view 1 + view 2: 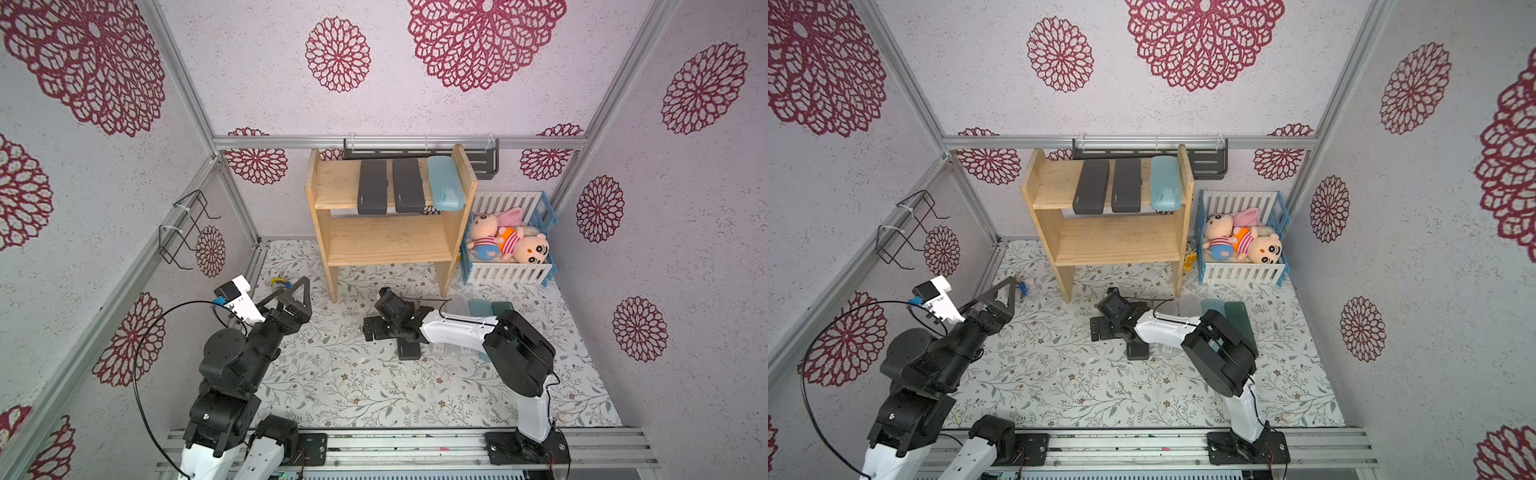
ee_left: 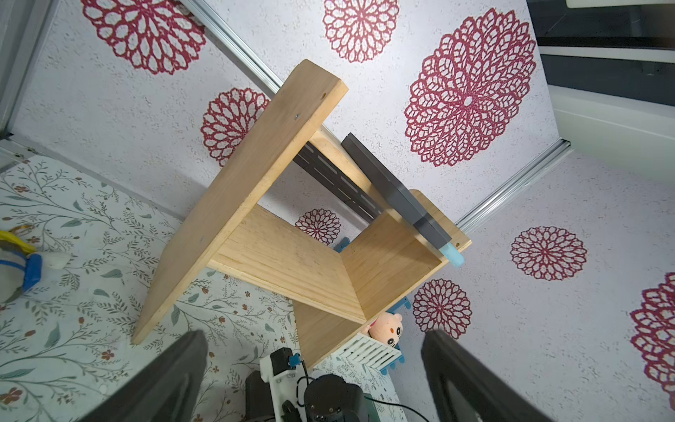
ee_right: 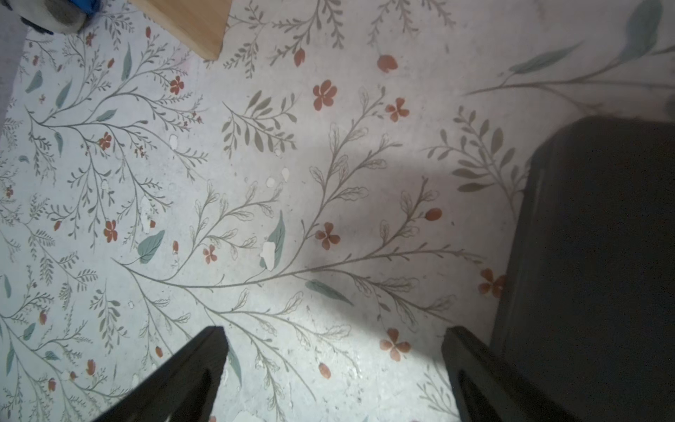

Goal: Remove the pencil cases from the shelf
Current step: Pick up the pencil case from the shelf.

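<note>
- The shelf (image 1: 386,241) stands at the middle of the worktop's (image 1: 353,386) rear edge; its lower tier is bare.
- 3 pencil cases lie flat, side by side, on the top tier: a dark grey case (image 1: 372,187), a second grey case (image 1: 408,185) and a light blue case (image 1: 445,183). Their short ends stick out past the tier's front edge, which should leave an end to take hold of.
- The left gripper (image 2: 315,332) hangs near the worktop's left edge, its fingers spread wide and empty. It faces the shelf, probably lining up for the next case.
- The right gripper (image 3: 333,329) hangs low over the middle of the worktop, fingers wide apart with nothing between them. The grey case on the worktop (image 3: 591,255) lies free just beside one finger.
- Other cases already off the shelf lie right of centre: a frosted case (image 1: 459,305), a blue one (image 1: 480,308) and a green case (image 1: 502,307).
- The right arm covers most of that group, so no sure count. The left wrist view shows the shelved cases edge-on only.
</note>
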